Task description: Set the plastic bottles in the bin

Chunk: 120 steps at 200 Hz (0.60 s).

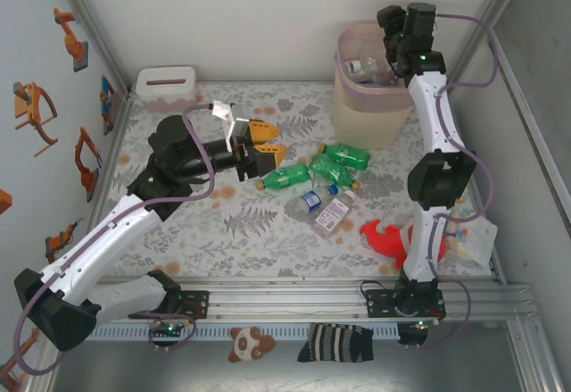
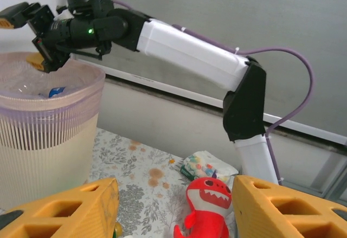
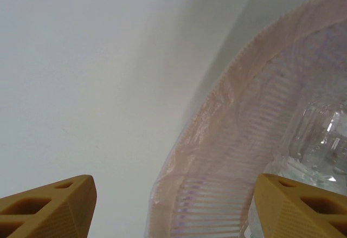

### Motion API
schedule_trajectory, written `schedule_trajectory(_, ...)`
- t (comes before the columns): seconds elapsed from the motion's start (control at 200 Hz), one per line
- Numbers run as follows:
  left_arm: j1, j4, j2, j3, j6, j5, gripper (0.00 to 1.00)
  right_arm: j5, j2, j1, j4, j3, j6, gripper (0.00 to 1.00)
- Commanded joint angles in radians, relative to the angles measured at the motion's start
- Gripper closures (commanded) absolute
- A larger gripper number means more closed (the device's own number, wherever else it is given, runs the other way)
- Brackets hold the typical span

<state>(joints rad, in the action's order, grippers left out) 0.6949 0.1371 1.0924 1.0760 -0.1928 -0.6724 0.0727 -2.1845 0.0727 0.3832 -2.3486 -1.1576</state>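
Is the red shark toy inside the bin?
No, the red shark toy lies on the table near its front edge, well apart from the bin at the back.

From above, the right arm (image 1: 428, 97) covers part of the bin (image 1: 366, 120), so the bottles (image 1: 361, 67) inside cannot be counted. In the left wrist view the shark (image 2: 209, 200) runs off the bottom edge. In the right wrist view one bottle (image 3: 320, 135) is blurred, cut off at right.
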Motion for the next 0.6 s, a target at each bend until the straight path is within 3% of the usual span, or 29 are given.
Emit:
schedule_trajectory(0.0,-0.001,0.001,-0.017,-0.008,0.021,0.004,0.44,0.091,-0.062,-0.016,-0.078,-0.063,0.028,0.25)
schedule_trajectory(0.145,-0.001,-0.001,-0.019,-0.016,0.022,0.013,0.44,0.118,-0.118,-0.027,-0.073,-0.064,0.027,0.25)
schedule_trajectory(0.386,-0.001,-0.006,-0.016,-0.025,0.025,0.026,0.44,0.04,-0.098,-0.031,0.083,-0.008,0.042,0.24)
schedule_trajectory(0.596,-0.001,-0.136,-0.011,-0.007,0.095,0.102,0.44,0.048,-0.024,-0.033,0.073,-0.03,0.08,0.24)
